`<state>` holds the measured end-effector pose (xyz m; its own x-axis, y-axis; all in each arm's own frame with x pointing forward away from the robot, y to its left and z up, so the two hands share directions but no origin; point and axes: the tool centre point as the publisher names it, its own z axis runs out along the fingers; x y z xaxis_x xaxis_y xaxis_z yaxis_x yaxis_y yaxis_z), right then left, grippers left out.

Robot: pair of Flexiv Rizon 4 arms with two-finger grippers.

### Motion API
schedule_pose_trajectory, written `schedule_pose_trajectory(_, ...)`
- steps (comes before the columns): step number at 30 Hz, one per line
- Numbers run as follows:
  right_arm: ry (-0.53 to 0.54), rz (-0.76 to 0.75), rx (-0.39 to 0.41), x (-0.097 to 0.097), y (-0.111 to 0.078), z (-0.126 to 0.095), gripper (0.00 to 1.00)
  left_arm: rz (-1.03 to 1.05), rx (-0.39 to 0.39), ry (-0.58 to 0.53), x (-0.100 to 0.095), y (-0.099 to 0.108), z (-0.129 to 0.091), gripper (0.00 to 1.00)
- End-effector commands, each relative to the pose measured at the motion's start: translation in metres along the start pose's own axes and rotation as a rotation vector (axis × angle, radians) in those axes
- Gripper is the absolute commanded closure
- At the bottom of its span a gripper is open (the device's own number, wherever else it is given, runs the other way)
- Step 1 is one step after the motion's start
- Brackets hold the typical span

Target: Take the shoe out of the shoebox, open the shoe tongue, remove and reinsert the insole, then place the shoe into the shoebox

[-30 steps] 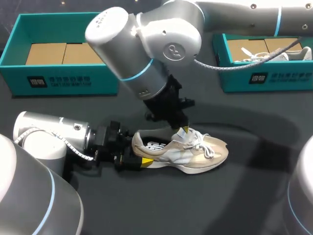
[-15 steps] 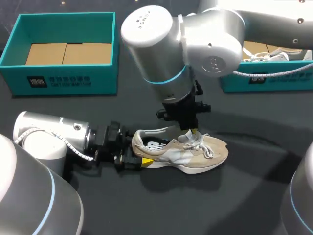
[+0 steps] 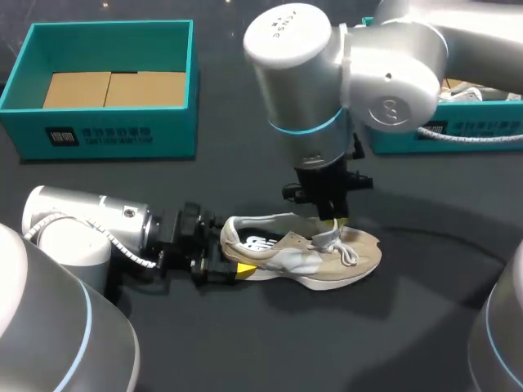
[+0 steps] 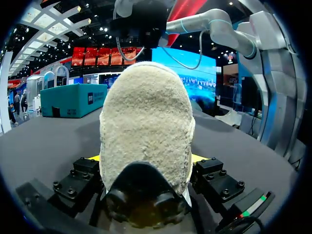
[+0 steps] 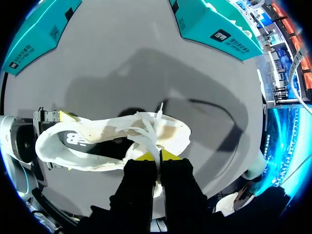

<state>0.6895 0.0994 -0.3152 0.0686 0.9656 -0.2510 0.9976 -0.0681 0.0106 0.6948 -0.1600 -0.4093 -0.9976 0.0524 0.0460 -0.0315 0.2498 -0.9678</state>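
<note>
Since a second ago the right arm has swung across toward its own side and now stands nearly upright over the shoe (image 3: 302, 257), which has stayed in place, lying on its sole on the bench (image 3: 409, 327), outside both boxes. The right end effector (image 5: 155, 157) has its yellow tips pressed almost together, pinching what looks like the tongue (image 5: 146, 130) along with a strand of lace. The left end effector (image 3: 221, 268) clamps the heel from both sides, low and level with the bench.

The risk I see is in the pull. The tongue is thin, limp fabric, so it could slip from the narrow pinch, or only the lace could come up and leave the opening shut. A hard pull might also tilt the shoe or drag the heel out of the left grip, since the fuzzy heel fabric offers little bite.

The shoe is a beige and white runner with soft mesh panels, a thick pale foam sole and loose white laces. The shoebox (image 3: 122, 135) is teal, rigid and straight-walled, with brown cardboard inside.
</note>
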Motion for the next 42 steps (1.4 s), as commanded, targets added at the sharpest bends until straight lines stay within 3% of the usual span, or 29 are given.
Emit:
schedule_pose_trajectory(1,0.023,-0.004,-0.015,-0.012,-0.001,0.008,1.00,0.000,-0.002,-0.002,0.002,0.002,0.002,1.00)
schedule_pose_trajectory(11,-0.016,0.025,-0.018,-0.029,-0.003,0.031,0.99,0.000,-0.002,-0.002,0.002,0.002,0.002,1.00)
schedule_pose_trajectory(16,-0.041,0.055,0.005,-0.034,-0.002,0.040,0.59,0.000,-0.002,-0.002,0.002,0.002,0.002,1.00)
schedule_pose_trajectory(21,-0.071,0.092,0.010,-0.041,-0.002,0.044,0.51,0.000,-0.002,-0.002,0.002,0.002,0.002,1.00)
schedule_pose_trajectory(30,-0.121,0.152,0.038,-0.055,0.001,0.053,0.47,0.000,-0.002,-0.002,0.002,0.002,0.002,1.00)
schedule_pose_trajectory(35,-0.158,0.161,0.009,-0.061,0.002,0.024,0.50,0.000,-0.002,-0.002,0.002,0.002,0.002,1.00)
schedule_pose_trajectory(42,-0.159,0.081,-0.091,-0.058,0.002,-0.047,0.49,0.000,-0.002,-0.002,0.002,0.002,0.002,1.00)
